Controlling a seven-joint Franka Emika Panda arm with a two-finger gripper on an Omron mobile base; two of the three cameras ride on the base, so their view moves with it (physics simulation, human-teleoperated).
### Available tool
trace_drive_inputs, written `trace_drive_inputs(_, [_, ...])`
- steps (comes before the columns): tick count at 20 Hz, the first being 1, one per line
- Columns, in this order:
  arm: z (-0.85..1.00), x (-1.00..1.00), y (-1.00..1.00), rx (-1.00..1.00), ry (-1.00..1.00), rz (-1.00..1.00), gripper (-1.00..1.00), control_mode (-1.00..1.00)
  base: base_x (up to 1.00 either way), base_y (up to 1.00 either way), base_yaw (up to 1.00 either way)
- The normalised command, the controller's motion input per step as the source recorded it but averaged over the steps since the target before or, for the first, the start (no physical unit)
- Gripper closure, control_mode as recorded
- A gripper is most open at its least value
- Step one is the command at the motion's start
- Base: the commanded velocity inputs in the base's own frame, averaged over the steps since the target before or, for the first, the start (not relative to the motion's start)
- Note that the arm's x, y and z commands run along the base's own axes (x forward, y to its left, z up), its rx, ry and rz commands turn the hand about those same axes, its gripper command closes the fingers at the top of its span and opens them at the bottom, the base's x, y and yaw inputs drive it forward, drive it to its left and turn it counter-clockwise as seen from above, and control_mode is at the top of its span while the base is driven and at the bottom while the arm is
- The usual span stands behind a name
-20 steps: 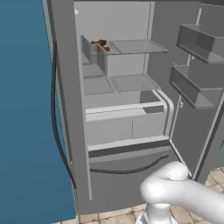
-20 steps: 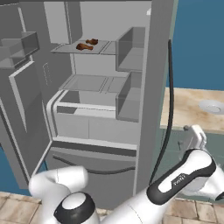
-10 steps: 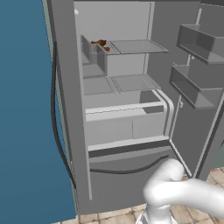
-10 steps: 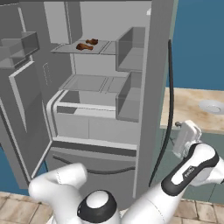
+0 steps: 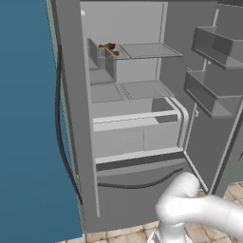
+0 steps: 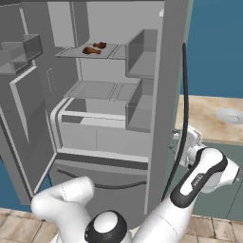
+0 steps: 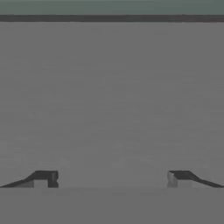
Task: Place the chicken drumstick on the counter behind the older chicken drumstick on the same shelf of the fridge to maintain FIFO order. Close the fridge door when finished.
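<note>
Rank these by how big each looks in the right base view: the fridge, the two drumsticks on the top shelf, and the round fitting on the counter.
1. The fridge
2. The round fitting
3. The two drumsticks: alike in size, unranked; they lie farther from the camera than the fitting.

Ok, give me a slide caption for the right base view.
Open fridge with two chicken drumsticks on the top shelf; the arm's pincer sits by the door's outer face.

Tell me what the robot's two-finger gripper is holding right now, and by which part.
Nothing. The gripper is open with a bare gap between its fingertips, facing a flat grey surface. Both dark-brown chicken drumsticks lie on the fridge's top shelf.
</note>
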Motion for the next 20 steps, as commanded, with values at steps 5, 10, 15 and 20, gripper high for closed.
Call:
trace_drive_inputs(5, [0.18,0.0,1.0,-0.13,-0.02,0.0,-1.0,-1.0,0.0,0.0,0.0])
trace_drive_inputs(10, [0.23,-0.05,0.99,-0.12,0.0,0.0,-1.0,-1.0,0.0,0.0,0.0])
trace_drive_inputs(15, [0.26,-0.01,1.0,-0.12,0.0,0.0,-1.0,-1.0,0.0,0.0,0.0])
trace_drive_inputs(20, [0.13,0.01,0.83,-0.06,0.01,0.16,-1.0,-1.0,0.0,0.0,0.0])
